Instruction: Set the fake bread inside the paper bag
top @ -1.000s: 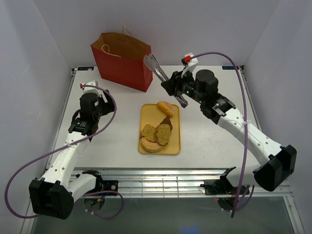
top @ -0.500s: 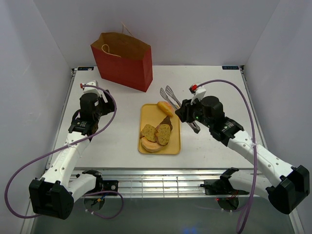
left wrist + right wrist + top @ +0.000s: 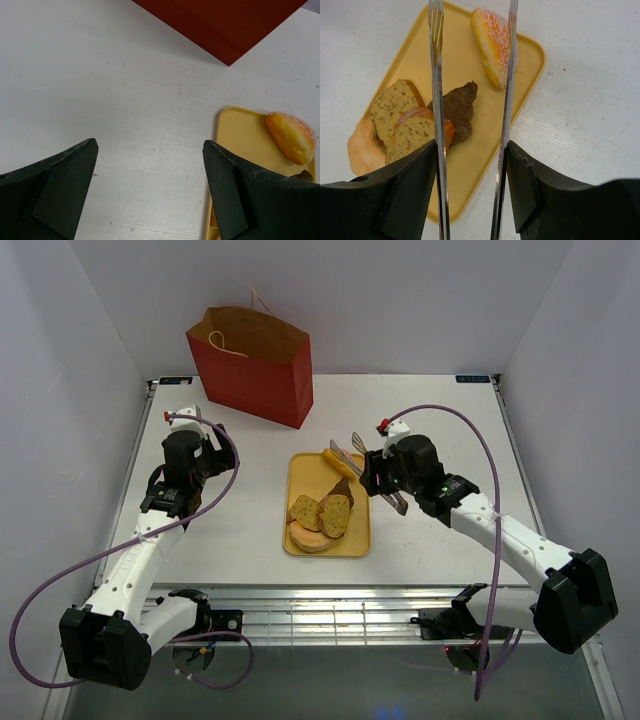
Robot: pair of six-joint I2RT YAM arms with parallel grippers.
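The red paper bag stands open at the back left; its side shows in the left wrist view. The fake bread lies on a yellow tray: a sugared golden roll, tan slices, a pale bun and a dark brown piece. My right gripper holds metal tongs, whose open tips hover over the roll. My left gripper is open and empty, left of the tray.
The tray sits mid-table between the two arms. White walls close in the table on three sides. A purple cable loops above the right arm.
My right arm has brought the tongs from up beside the bag down to just above the tray's far end. The left arm has not moved.
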